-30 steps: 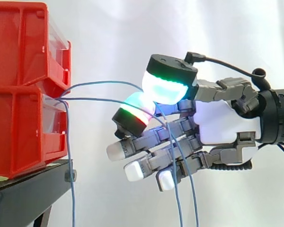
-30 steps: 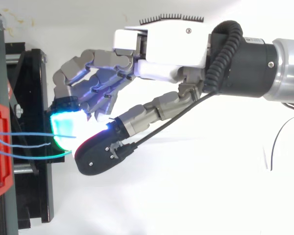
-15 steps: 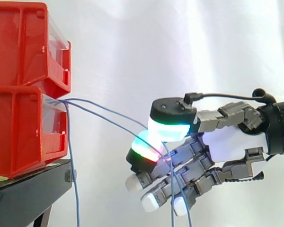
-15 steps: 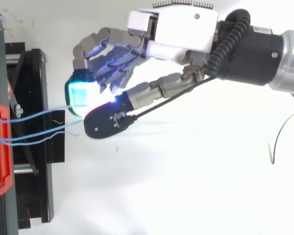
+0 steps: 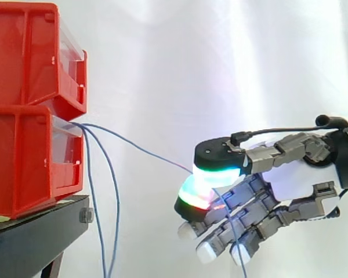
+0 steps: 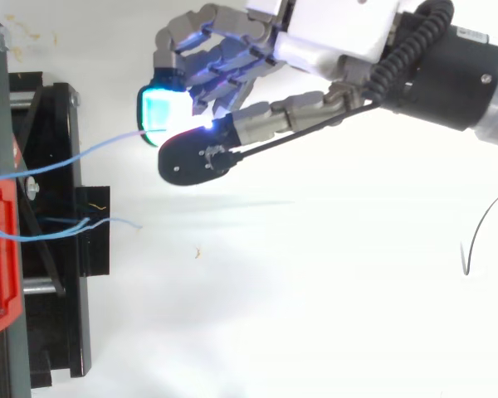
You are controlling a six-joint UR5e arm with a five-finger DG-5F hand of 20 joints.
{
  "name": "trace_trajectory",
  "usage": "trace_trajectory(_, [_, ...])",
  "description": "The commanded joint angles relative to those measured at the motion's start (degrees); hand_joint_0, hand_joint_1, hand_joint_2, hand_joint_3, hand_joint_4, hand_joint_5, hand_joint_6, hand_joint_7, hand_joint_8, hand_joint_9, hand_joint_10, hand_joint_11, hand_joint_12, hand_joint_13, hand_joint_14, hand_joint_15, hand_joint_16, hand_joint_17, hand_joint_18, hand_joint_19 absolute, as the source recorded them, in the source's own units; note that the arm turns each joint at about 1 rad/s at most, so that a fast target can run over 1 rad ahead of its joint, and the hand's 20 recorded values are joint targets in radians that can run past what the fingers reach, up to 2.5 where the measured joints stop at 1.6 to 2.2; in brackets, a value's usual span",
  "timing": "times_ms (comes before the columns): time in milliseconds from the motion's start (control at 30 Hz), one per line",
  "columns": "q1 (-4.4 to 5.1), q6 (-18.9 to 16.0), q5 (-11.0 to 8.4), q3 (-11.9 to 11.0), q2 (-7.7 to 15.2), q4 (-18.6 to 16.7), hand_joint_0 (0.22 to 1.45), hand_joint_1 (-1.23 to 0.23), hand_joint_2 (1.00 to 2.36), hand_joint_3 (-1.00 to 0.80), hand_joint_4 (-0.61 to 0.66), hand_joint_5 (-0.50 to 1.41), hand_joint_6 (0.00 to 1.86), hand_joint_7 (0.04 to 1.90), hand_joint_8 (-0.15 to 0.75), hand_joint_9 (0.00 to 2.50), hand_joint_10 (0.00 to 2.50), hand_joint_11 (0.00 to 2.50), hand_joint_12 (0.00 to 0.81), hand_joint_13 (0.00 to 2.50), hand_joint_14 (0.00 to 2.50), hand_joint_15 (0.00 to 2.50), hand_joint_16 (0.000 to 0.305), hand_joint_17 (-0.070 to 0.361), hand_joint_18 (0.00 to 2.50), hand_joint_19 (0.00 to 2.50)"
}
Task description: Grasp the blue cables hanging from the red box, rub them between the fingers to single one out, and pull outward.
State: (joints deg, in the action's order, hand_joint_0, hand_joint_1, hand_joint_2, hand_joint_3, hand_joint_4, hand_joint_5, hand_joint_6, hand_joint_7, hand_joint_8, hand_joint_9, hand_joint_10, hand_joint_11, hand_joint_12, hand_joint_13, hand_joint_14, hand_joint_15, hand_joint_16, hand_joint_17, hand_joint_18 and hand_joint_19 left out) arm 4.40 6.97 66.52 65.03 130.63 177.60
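Because the thin blue cable [image 5: 145, 152] is light, limp and probably slick, it looks best held on its free span, between the glowing pads [image 5: 217, 174]. It runs straight from the lower red plastic bin [image 5: 23, 156] to the robot's grey-and-white hand [image 5: 296, 179], which pinches it. Two other blue cables [image 5: 113, 191] hang slack from that bin past the black metal stand's [image 5: 35, 237] front edge. Open space before the white curtain [image 5: 220, 69] leaves room to pull.

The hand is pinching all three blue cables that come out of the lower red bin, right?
Not quite. The hand pinches just one blue cable that comes out of the lower red bin; the side view shows the other two cables hanging loose beside the bin.
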Motion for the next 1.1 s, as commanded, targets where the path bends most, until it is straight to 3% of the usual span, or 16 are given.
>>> trace_trajectory(0, [0.17, 0.24, -1.65, 2.21, -1.52, 0.11, 0.61, -0.81, 1.02, -0.21, 0.03, -0.1, 0.8, 1.19, 0.206, 0.61, 0.01, 0.32, 0.367, 0.7, 0.01, 0.34, 0.046, 0.104, 0.73, 0.65])
trace_trajectory(33, [0.52, 0.77, -2.97, 4.5, -2.84, -0.42, 0.61, -0.81, 1.02, -0.2, 0.03, -0.1, 0.8, 1.19, 0.205, 0.61, 0.01, 0.32, 0.367, 0.7, 0.01, 0.34, 0.046, 0.104, 0.73, 0.65])
trace_trajectory(100, [0.88, 1.03, -4.47, 6.43, -4.07, -2.0, 0.61, -0.81, 1.02, -0.21, 0.03, -0.1, 0.8, 1.2, 0.207, 0.63, 0.01, 0.34, 0.366, 0.71, 0.01, 0.35, 0.046, 0.104, 0.74, 0.65])
trace_trajectory(167, [1.49, 1.12, -6.22, 7.92, -4.95, -4.37, 0.61, -0.81, 1.02, -0.21, 0.03, -0.1, 0.81, 1.2, 0.209, 0.63, 0.01, 0.35, 0.368, 0.71, 0.01, 0.35, 0.046, 0.104, 0.74, 0.65])
trace_trajectory(233, [1.93, 0.86, -6.84, 8.01, -4.95, -4.46, 0.61, -0.81, 1.02, -0.2, 0.03, -0.1, 0.81, 1.19, 0.209, 0.63, 0.01, 0.35, 0.368, 0.71, 0.01, 0.36, 0.046, 0.104, 0.74, 0.66])
trace_trajectory(400, [2.9, 0.86, -6.75, 8.01, -4.95, -4.02, 0.61, -0.81, 1.02, -0.2, 0.03, -0.1, 0.81, 1.19, 0.213, 0.65, 0.01, 0.37, 0.366, 0.72, 0.01, 0.38, 0.046, 0.105, 0.74, 0.67])
trace_trajectory(600, [5.18, 0.59, -6.22, 7.92, -4.95, -3.84, 0.61, -0.81, 1.02, -0.21, 0.03, -0.1, 0.81, 1.18, 0.211, 0.67, 0.01, 0.38, 0.368, 0.72, 0.01, 0.39, 0.046, 0.104, 0.74, 0.68])
trace_trajectory(700, [5.89, 0.33, -6.05, 8.01, -4.95, -3.84, 0.6, -0.8, 1.02, -0.2, 0.03, -0.1, 0.81, 1.17, 0.21, 0.73, 0.01, 0.39, 0.371, 0.73, 0.01, 0.39, 0.047, 0.106, 0.75, 0.69])
trace_trajectory(1067, [7.91, -5.38, -6.14, 7.92, -4.86, -4.02, 0.59, -0.77, 1.01, -0.19, 0.05, -0.08, 0.78, 1.21, 0.229, 0.84, 0.01, 0.39, 0.398, 0.78, 0.01, 0.39, 0.053, 0.119, 0.8, 0.67])
